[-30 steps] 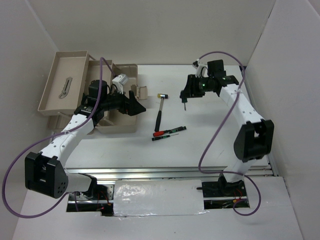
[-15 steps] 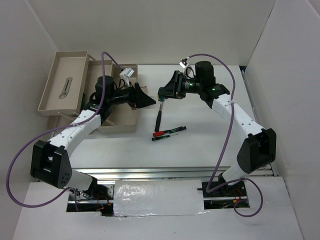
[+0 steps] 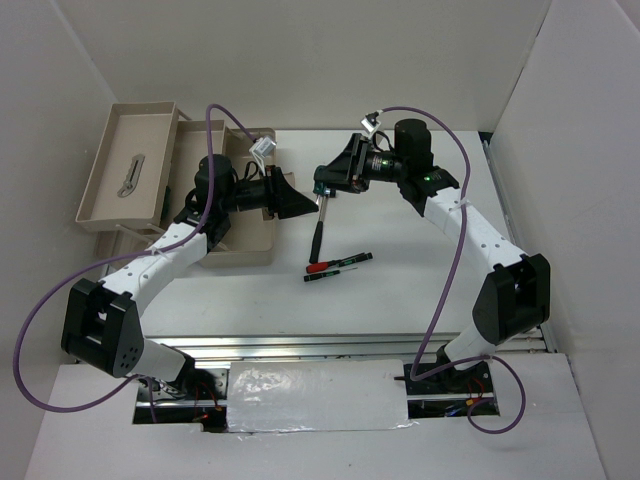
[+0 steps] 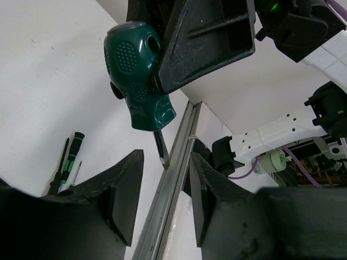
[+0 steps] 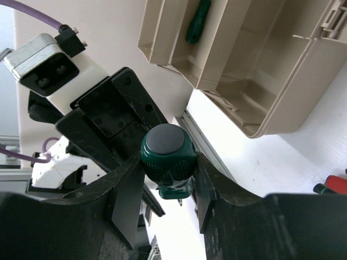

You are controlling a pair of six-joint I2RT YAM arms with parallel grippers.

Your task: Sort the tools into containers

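Observation:
My right gripper (image 3: 322,186) is shut on a stubby green-handled screwdriver (image 5: 167,154), held in the air over the table's middle. In the left wrist view the screwdriver (image 4: 138,76) hangs blade down, its tip just above the gap of my left gripper (image 4: 166,162). That gripper is open and empty, right beside the right one (image 3: 296,205). The black mallet handle (image 3: 317,234) lies below them, its head partly hidden. A red-handled screwdriver (image 3: 322,266) and a black-and-green one (image 3: 345,263) lie nearer. A silver wrench (image 3: 129,176) lies in the beige tray (image 3: 110,135).
The beige toolbox base (image 3: 240,250) stands left of the grippers under my left arm. In the right wrist view the toolbox (image 5: 282,65) holds a green-handled screwdriver (image 5: 198,21) in one tray. White walls stand close at the left, back and right.
My right arm swung left with the green screwdriver to just over the mallet. My left gripper rose from the toolbox and moved right to meet it.

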